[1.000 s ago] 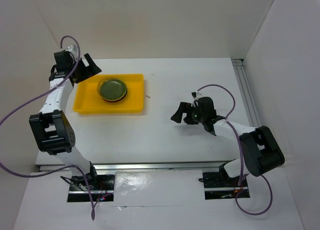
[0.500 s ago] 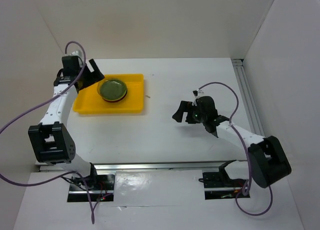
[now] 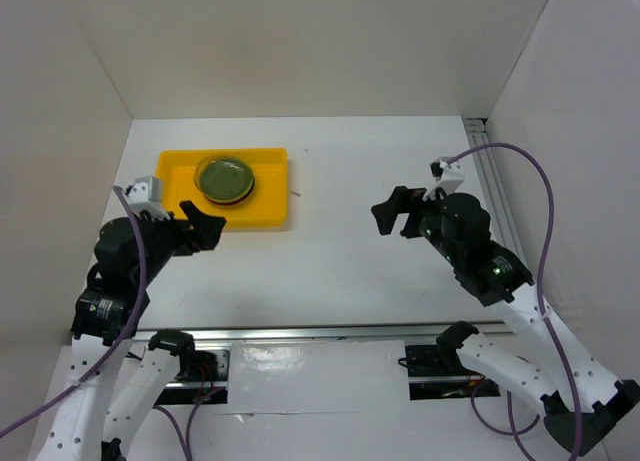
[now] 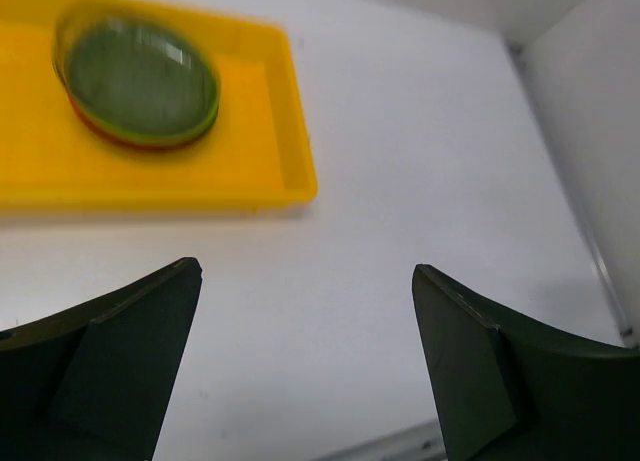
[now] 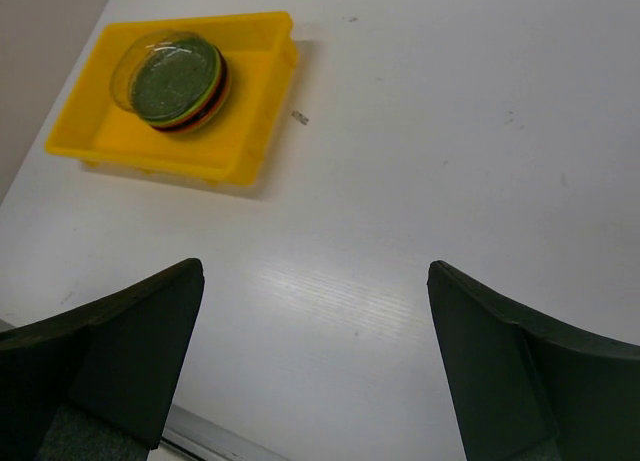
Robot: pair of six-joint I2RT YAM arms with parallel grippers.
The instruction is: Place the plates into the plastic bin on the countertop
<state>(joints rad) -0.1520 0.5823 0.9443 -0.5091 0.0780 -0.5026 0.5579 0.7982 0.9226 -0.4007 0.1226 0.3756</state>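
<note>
The yellow plastic bin (image 3: 270,217) sits at the far left of the white countertop (image 3: 330,266). A stack of plates (image 3: 224,179) lies in it, a clear one over a green one on top, with orange and black edges below. The stack also shows in the left wrist view (image 4: 138,78) and the right wrist view (image 5: 178,81), inside the bin (image 4: 255,131) (image 5: 255,86). My left gripper (image 3: 208,229) is open and empty, raised in front of the bin's left end (image 4: 305,271). My right gripper (image 3: 392,214) is open and empty above the right middle of the countertop (image 5: 315,268).
White walls close in the back and both sides. A metal rail (image 3: 492,176) runs along the right edge and another (image 3: 300,332) along the near edge. A tiny speck (image 3: 295,192) lies just right of the bin.
Both arms have pulled back toward the near edge and risen. The left gripper left the bin's far left corner and came to its front. The right gripper shifted right. Plates unchanged.
</note>
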